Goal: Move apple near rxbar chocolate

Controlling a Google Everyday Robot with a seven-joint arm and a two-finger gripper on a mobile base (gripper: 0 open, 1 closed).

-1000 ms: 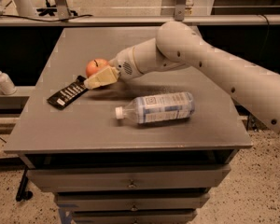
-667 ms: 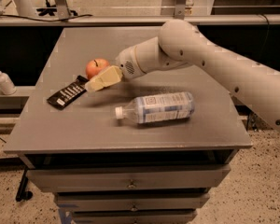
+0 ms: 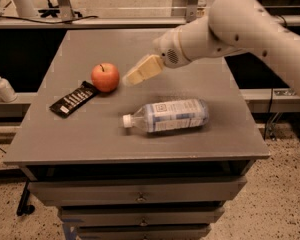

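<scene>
The apple (image 3: pixel 105 77) is small, round and red-orange, and it sits on the grey table (image 3: pixel 140 134) left of centre. The rxbar chocolate (image 3: pixel 74 98) is a flat black wrapper with white lettering, lying just left of and below the apple, its near end touching or almost touching it. My gripper (image 3: pixel 131 76) hangs above the table just right of the apple, apart from it, with nothing in it. Its cream-coloured fingers (image 3: pixel 142 69) point down-left toward the apple.
A clear plastic water bottle (image 3: pixel 167 116) with a blue-white label lies on its side in the middle of the table, cap to the left. A white spray bottle (image 3: pixel 2 86) stands off the table at the far left. Drawers (image 3: pixel 140 196) sit under the tabletop.
My gripper has pulled back to the right and up, away from the apple. The apple now sits uncovered beside the rxbar chocolate.
</scene>
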